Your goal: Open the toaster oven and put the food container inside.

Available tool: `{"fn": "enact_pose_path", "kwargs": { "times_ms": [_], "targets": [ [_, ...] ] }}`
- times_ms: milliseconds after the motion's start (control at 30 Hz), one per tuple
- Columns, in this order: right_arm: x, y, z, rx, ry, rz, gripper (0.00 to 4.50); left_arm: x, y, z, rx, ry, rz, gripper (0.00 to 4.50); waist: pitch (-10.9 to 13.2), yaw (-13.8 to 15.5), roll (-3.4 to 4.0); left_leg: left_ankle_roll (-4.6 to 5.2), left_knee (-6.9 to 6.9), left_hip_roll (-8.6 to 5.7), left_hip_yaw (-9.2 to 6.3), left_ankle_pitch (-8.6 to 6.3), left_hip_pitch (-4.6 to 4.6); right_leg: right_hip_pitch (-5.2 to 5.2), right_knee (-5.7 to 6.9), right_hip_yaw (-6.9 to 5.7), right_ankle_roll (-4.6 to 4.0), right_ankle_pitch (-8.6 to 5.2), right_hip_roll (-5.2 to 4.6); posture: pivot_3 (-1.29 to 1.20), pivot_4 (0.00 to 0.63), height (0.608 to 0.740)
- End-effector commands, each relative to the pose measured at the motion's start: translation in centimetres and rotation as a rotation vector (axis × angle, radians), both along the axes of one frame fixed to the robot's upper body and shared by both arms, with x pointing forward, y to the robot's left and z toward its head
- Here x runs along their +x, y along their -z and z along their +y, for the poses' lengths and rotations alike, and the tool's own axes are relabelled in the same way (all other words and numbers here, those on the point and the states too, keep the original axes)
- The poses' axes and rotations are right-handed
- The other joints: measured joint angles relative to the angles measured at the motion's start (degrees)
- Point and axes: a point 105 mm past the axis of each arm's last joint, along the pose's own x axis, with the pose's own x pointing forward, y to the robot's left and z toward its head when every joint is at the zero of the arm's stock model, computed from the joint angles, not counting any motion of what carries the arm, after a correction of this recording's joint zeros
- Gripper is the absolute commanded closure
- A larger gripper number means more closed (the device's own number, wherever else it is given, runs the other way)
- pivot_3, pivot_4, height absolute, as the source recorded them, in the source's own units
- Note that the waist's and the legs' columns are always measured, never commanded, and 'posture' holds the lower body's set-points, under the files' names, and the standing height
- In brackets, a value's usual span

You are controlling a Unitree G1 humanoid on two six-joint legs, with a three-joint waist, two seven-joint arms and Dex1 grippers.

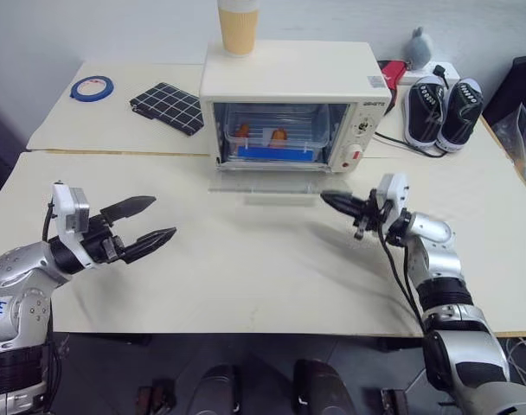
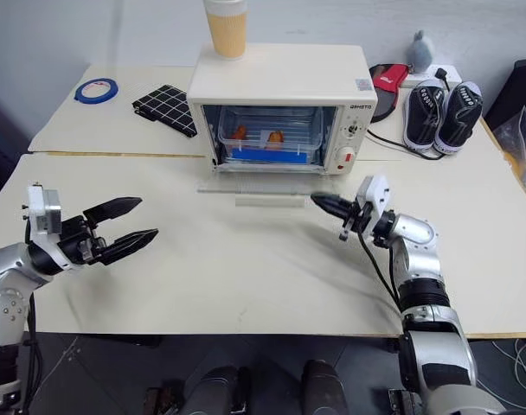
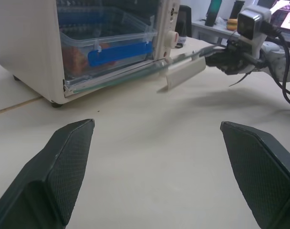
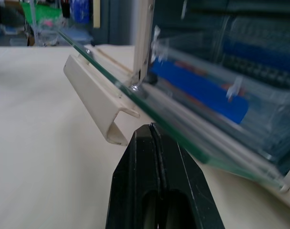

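Note:
The cream toaster oven (image 1: 289,82) stands at the back middle of the table, its glass door (image 1: 272,180) folded down flat toward me. Inside on the rack sits the clear food container (image 1: 276,143), its blue clip strip and orange food showing. My left gripper (image 1: 163,218) hovers open over the front left of the table, well clear of the oven, with nothing between its fingers (image 3: 64,176). My right gripper (image 1: 325,198) is shut and empty, its tip just under the right end of the door's cream handle (image 4: 95,95).
A paper cup (image 1: 238,26) stands on top of the oven. A black grid-patterned cloth (image 1: 168,106) and a blue tape roll (image 1: 92,87) lie at the back left. A pair of shoes (image 1: 443,111) and cables sit right of the oven.

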Motion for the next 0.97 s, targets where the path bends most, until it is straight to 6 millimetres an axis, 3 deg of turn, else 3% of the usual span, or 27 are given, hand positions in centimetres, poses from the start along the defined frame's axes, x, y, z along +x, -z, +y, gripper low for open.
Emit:
{"fn": "enact_pose_path", "kwargs": {
  "times_ms": [33,200,267,433,533,600,700,900,967],
  "targets": [
    [0.7,-3.7,0.2,0.099,0.026,-0.086,4.5,0.1,-1.9,-0.3,-0.05,-0.032,-0.085,0.01,0.0,0.0,0.0,0.0,0.0,0.0,0.0,0.0,0.0,0.0,0.0,0.0,0.0,0.0,0.0,0.0,0.15,0.74],
    [2.6,-5.8,0.9,0.145,0.063,-0.097,4.5,0.7,-2.7,-0.9,-0.101,-0.039,-0.158,0.01,0.0,0.0,0.01,0.0,0.0,-0.03,0.01,0.0,-0.01,-0.03,0.02,0.01,0.0,0.0,0.0,0.0,0.15,0.74],
    [2.9,-5.7,0.8,0.116,0.069,-0.105,4.5,0.7,-2.2,-1.2,-0.094,-0.025,-0.148,0.01,0.0,-0.1,0.01,0.0,-0.02,-0.02,0.03,0.0,0.0,-0.03,0.02,0.01,0.0,0.0,0.01,0.0,0.15,0.74],
    [0.9,-5.6,-0.8,0.092,-0.019,-0.081,4.5,0.6,-0.7,-0.2,-0.004,-0.069,-0.131,0.01,0.0,0.1,0.01,0.01,-0.14,-0.06,0.01,0.0,-0.02,-0.03,-0.03,-0.02,0.0,0.0,0.0,0.0,0.15,0.74],
    [-2.6,-4.3,-1.6,-0.028,-0.108,-0.05,3.93,0.2,0.6,0.7,0.128,-0.095,-0.105,0.0,0.0,0.5,0.01,0.03,-0.13,-0.07,-0.07,-0.01,-0.09,-0.03,-0.12,-0.06,0.0,0.0,-0.02,0.0,0.15,0.74],
    [-5.3,-3.4,-1.7,-0.076,-0.154,-0.039,3.26,-0.5,1.5,1.0,0.211,-0.072,-0.096,0.0,0.0,0.6,0.02,0.05,-0.17,-0.07,-0.04,-0.03,-0.09,-0.02,-0.18,-0.06,0.0,0.0,-0.02,0.0,0.15,0.74],
    [-9.2,-0.3,-1.4,-0.227,-0.24,-0.012,2.23,-1.6,3.0,1.5,0.288,-0.029,-0.072,0.0,0.0,0.7,0.03,0.05,-0.3,-0.03,0.12,-0.02,0.03,-0.02,-0.19,-0.03,0.0,0.0,-0.01,0.0,0.15,0.74],
    [-12.5,4.8,-1.9,-0.276,-0.235,0.068,0.25,-3.0,4.6,1.0,0.309,-0.002,-0.051,0.0,0.0,1.1,0.01,0.04,-0.44,0.01,0.25,-0.05,0.2,-0.01,-0.18,0.08,-0.01,0.0,-0.01,0.0,0.15,0.74],
    [-12.8,5.3,-2.0,-0.288,-0.234,0.063,0.03,-3.3,4.8,0.8,0.312,0.012,-0.037,0.0,0.0,1.2,0.01,0.05,-0.46,0.0,0.29,-0.06,0.19,-0.02,-0.22,0.1,-0.01,0.0,-0.02,0.0,0.15,0.74]
  ]
}}
